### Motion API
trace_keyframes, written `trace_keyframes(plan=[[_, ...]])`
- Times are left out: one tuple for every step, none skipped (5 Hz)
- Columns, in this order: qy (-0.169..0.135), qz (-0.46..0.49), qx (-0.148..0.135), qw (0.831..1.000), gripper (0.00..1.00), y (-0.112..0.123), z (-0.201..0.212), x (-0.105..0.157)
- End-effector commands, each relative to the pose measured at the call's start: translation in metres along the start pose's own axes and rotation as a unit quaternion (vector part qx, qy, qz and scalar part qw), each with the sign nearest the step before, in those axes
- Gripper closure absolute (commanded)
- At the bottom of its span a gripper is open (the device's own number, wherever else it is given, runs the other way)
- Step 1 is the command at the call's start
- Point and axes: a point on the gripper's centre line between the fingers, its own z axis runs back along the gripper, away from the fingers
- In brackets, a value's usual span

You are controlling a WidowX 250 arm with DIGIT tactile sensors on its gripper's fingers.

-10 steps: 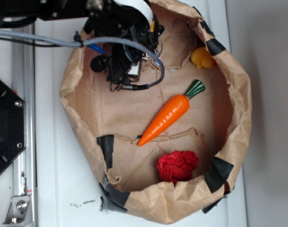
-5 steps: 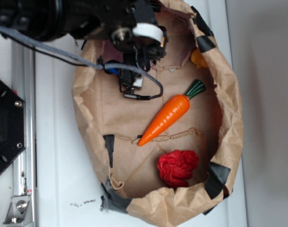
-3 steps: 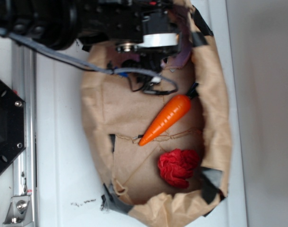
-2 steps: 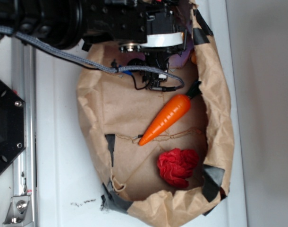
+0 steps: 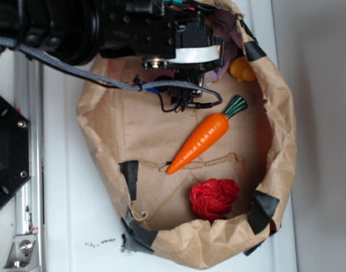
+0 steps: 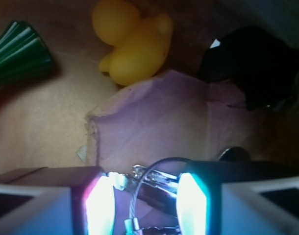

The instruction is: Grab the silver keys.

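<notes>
The silver keys [image 6: 152,183] sit right between the claw's two lit fingers, a cluster of metal with a thin wire ring looping up in front of them, lying on the bag's brown paper [image 6: 174,122]. The claw [image 6: 145,198] stands spread, one finger either side of the bunch, and the wrist view does not show either pad touching metal. Just beyond the claw and a little to one side rests a yellow rubber duck [image 6: 132,41], and further off to that side the green top of the toy carrot [image 6: 19,51].

From outside, the arm hides the keys; the claw [image 5: 181,85] is down inside the brown paper bag [image 5: 275,124], with the carrot [image 5: 204,136] near it and a red crumpled ball [image 5: 214,198] well apart.

By my judgement the approach is done: closing on the keys and lifting remain.
</notes>
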Motion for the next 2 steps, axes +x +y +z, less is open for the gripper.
trace_keyframes(plan=[[0.005, -0.002, 0.0, 1.0, 1.0, 0.0057, 0.0021, 0.0005], [0.002, 0.0, 0.0, 1.0, 1.0, 0.0062, 0.0027, 0.0016]])
